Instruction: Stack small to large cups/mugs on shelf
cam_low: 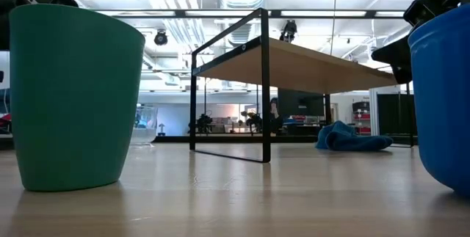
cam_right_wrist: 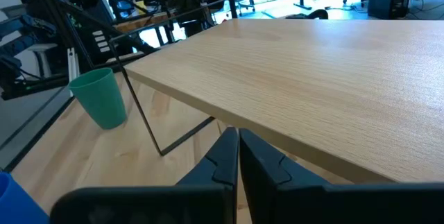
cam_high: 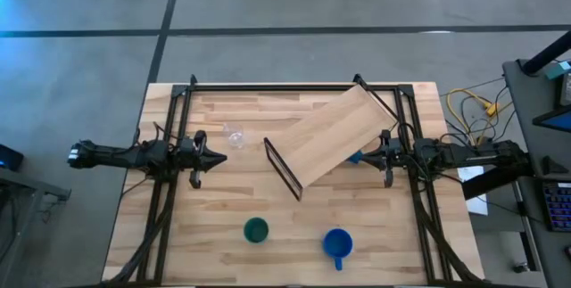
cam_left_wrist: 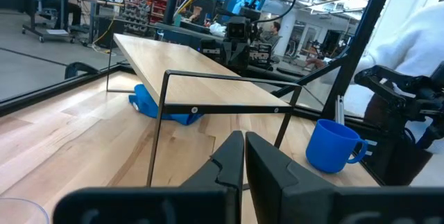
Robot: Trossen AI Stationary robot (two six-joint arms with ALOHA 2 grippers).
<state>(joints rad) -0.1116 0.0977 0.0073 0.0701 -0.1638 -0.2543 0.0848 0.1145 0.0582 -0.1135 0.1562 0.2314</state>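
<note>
The shelf, a light wooden plank on black wire legs, stands at an angle in the middle of the table. The clear glass cup stands left of it. The dark green cup and the blue mug stand near the table's near edge. My left gripper hovers shut just beside the glass cup, pointing at the shelf. My right gripper is shut at the shelf's right end. Neither gripper touches anything.
A crumpled blue cloth lies on the table under the shelf's right part. Black frame rails run along the table's left and right sides. Bare tabletop shows between the green cup and the blue mug.
</note>
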